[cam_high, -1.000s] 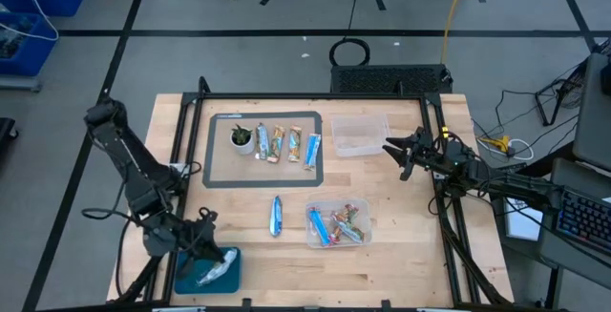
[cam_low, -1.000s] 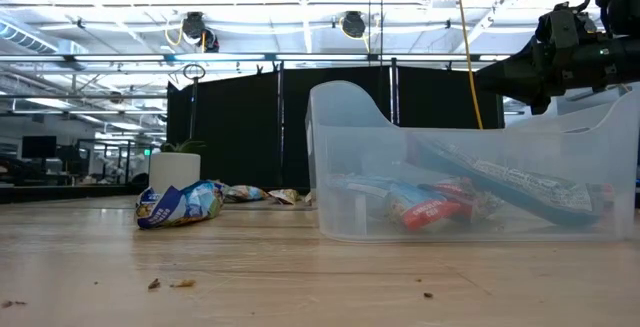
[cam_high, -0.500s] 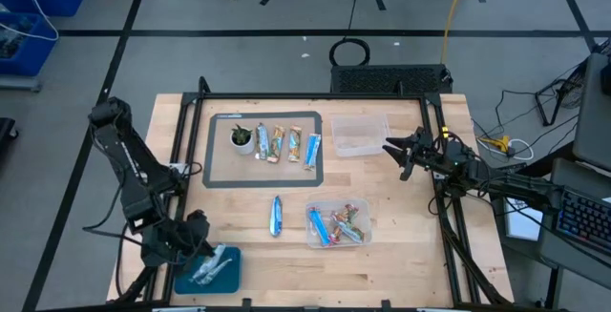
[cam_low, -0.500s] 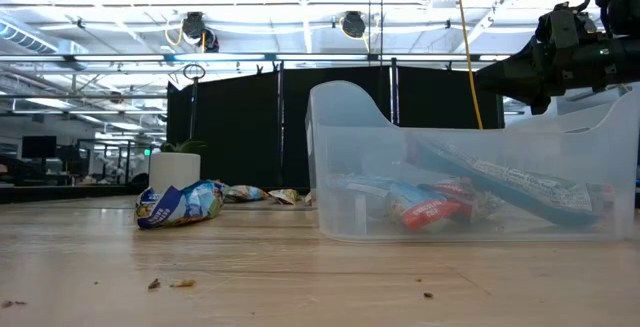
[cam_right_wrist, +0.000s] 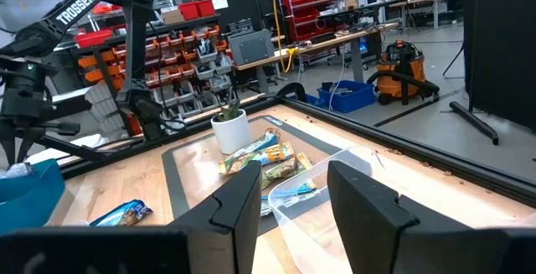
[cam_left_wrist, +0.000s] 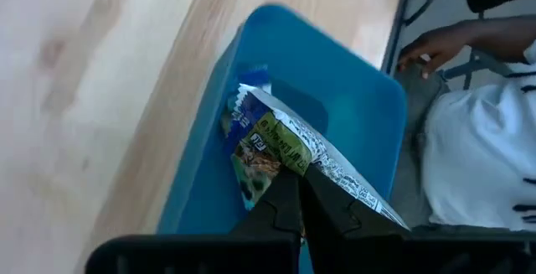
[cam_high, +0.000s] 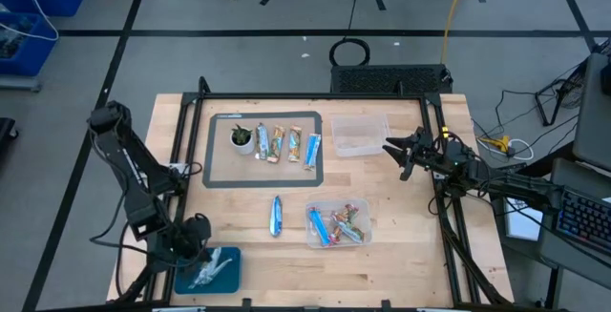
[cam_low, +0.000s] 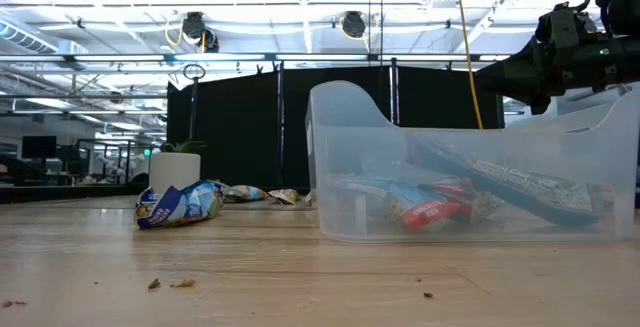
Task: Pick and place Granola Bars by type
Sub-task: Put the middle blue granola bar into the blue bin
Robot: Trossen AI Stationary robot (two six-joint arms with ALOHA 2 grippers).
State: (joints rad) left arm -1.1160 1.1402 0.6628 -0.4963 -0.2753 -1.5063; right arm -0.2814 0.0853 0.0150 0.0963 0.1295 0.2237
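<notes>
overhead, wooden table (cam_high: 401, 245) amid grey floor (cam_high: 239, 59) and cables (cam_high: 516, 145)

The high view looks straight down on the whole worktop (cam_high: 401, 255). The low view sits at its surface, close in front of the clear bin (cam_low: 470, 167), which the high view also shows. Each wrist camera looks past its own fingers.

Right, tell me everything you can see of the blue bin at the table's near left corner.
The blue bin is a shallow, open-topped tray with rounded corners, plastic by its look, sitting flat on the wooden table. A blue-white granola bar lies in it, and the left gripper is over it with its fingers closed together at that wrapper.
</notes>
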